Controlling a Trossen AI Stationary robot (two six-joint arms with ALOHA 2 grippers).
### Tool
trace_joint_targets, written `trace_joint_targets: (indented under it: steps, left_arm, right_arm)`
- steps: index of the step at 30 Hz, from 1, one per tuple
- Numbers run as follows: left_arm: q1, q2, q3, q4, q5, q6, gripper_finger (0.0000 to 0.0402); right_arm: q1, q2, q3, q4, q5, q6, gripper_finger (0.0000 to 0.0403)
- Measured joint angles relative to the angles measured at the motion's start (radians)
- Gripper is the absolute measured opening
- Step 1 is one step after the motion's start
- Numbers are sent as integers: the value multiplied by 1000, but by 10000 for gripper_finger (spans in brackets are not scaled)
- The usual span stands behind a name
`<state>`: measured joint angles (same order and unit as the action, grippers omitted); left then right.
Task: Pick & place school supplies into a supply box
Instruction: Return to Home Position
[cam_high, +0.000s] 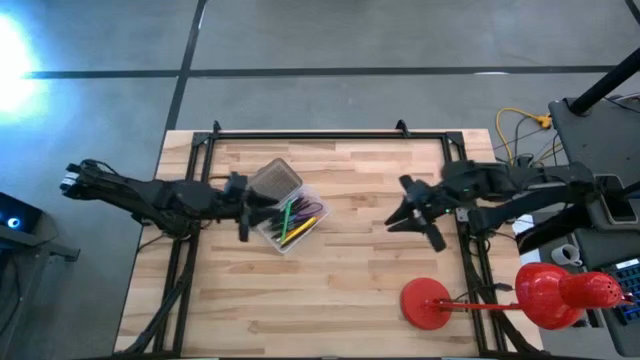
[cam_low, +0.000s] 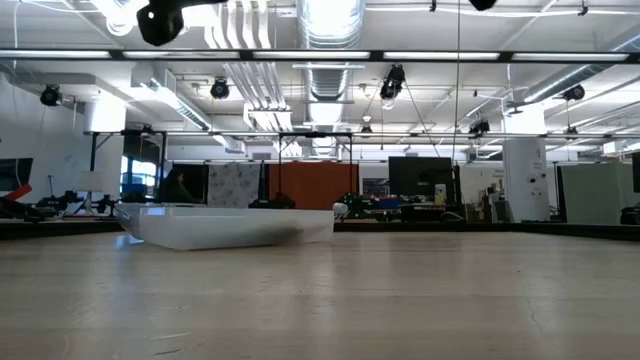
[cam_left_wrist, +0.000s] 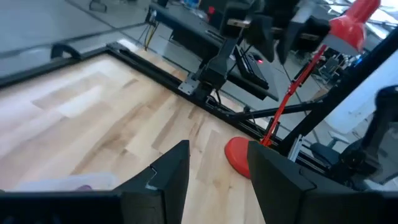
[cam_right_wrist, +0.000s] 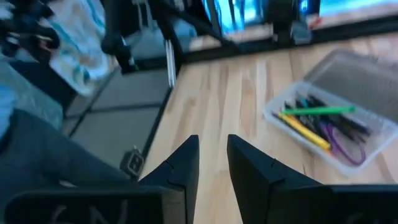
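Observation:
The supply box (cam_high: 290, 222) is a small clear box left of the table's middle, with its grey ribbed lid (cam_high: 275, 180) swung open toward the far edge. Inside it lie the school supplies (cam_high: 296, 218): green, yellow, orange and dark pens. The right wrist view also shows a green pen (cam_right_wrist: 317, 111), a yellow one (cam_right_wrist: 303, 129) and purple scissors (cam_right_wrist: 346, 148) in the box (cam_right_wrist: 364, 163). My left gripper (cam_high: 243, 210) hovers open just left of the box and holds nothing (cam_left_wrist: 217, 149). My right gripper (cam_high: 408, 215) is open and empty right of the table's middle, facing the box (cam_right_wrist: 213, 140).
A red lamp stands at the table's near right corner, its round base (cam_high: 430, 303) on the wood and its head (cam_high: 560, 292) beyond the table edge; the left wrist view shows the base (cam_left_wrist: 239, 155) too. A black frame (cam_high: 330, 135) runs along the far edge. Bare wood lies between box and right gripper.

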<state>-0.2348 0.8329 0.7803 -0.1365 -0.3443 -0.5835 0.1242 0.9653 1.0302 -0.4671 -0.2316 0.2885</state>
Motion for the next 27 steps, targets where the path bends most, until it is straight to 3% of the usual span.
trace_joint_targets:
  steps: [5, 10, 13, 17, 23, 27]
  left_arm:
    - [0, -126, -73, -19, 0, 72, 145]
    - [1, -278, -238, 11, 0, 65, 145]
    - [1, -388, -356, 92, 1, 47, 145]
    - [1, -554, -503, 182, -16, 57, 145]
    - [0, -817, -638, 164, -32, 58, 145]
    - [4, -829, -644, 42, -42, 57, 145]
  right_arm:
    - [1, -135, -151, 110, 102, 35, 82]
    - [2, -207, -256, 119, 256, 143, 77]
    - [2, -227, -317, 204, 224, 172, 72]
    - [0, -255, -417, 448, 160, 176, 68]
    - [0, -323, -586, 670, 182, 209, 73]
    - [-2, -412, -695, 741, 207, 259, 79]
